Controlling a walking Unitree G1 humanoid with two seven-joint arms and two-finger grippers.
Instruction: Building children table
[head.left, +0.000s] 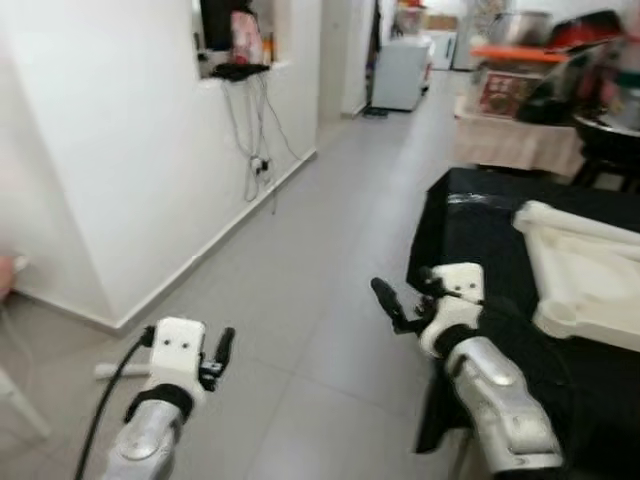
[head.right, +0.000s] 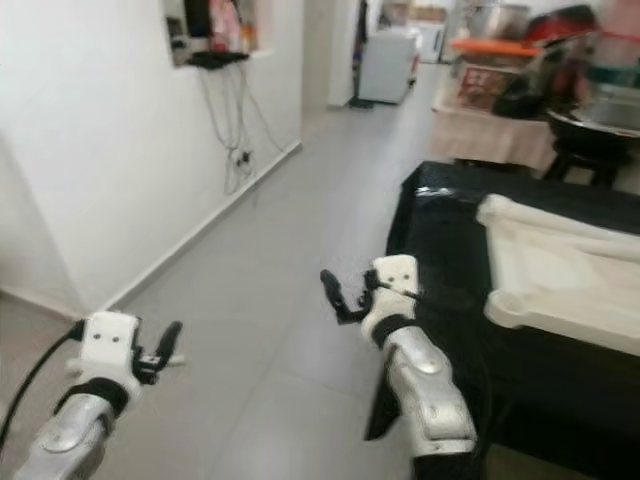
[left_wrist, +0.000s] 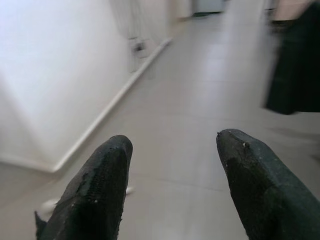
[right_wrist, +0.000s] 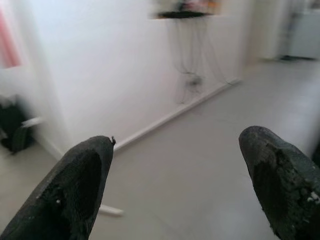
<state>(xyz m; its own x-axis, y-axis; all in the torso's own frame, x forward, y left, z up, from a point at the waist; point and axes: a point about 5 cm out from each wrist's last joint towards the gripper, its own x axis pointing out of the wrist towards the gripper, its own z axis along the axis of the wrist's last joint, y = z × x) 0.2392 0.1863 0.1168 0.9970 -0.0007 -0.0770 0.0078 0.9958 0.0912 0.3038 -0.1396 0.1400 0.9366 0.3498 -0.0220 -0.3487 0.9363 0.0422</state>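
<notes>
Left eye view puts the white tabletop piece (head.left: 585, 275) on the black worktop (head.left: 480, 235) to the robot's right, nearest the right tool (head.left: 400, 300), both tools spread wide and empty, left tool (head.left: 222, 355) over the floor

The floor (head.left: 330, 260) is smooth pale tile with a dull sheen. A black cloth (head.left: 470, 240) drapes the table, matt except for one glossy streak near its far edge. On it lies a cream tabletop (head.left: 590, 275), smooth and probably plastic (blur hides any grain). Both arms (head.left: 500, 400) are brushed silver metal; the fingertips (left_wrist: 100, 185) look black, rough and rubbery, with scuffed patches.
</notes>
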